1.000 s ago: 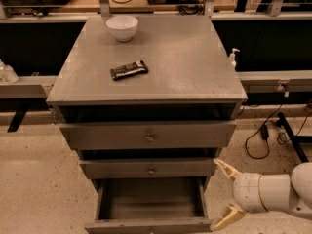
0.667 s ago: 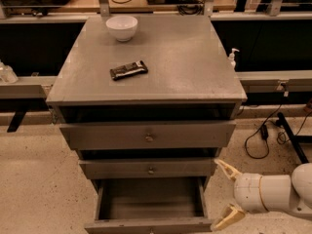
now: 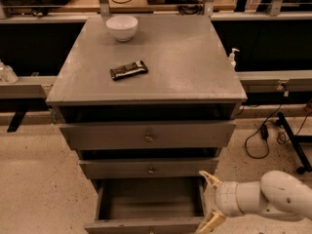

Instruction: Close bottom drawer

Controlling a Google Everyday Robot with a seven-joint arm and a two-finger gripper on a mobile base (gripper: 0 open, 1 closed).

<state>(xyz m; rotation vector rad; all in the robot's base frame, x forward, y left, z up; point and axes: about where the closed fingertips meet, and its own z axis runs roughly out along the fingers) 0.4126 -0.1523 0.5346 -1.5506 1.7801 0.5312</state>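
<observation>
bottom drawer (image 3: 151,200) pulled out, bare floor showing; gripper (image 3: 208,202) spread wide, holding nothing, beside its right front corner

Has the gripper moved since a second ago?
Yes. The gripper, open, has shifted left against the stationary cabinet, and is now beside the open bottom drawer's right front corner.

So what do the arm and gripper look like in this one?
The gripper, at lower right beside the bottom drawer, has two pale tan, pointed fingers on a white cylindrical wrist. The arm behind is white, smooth and rounded. No cables or markings show.
</observation>
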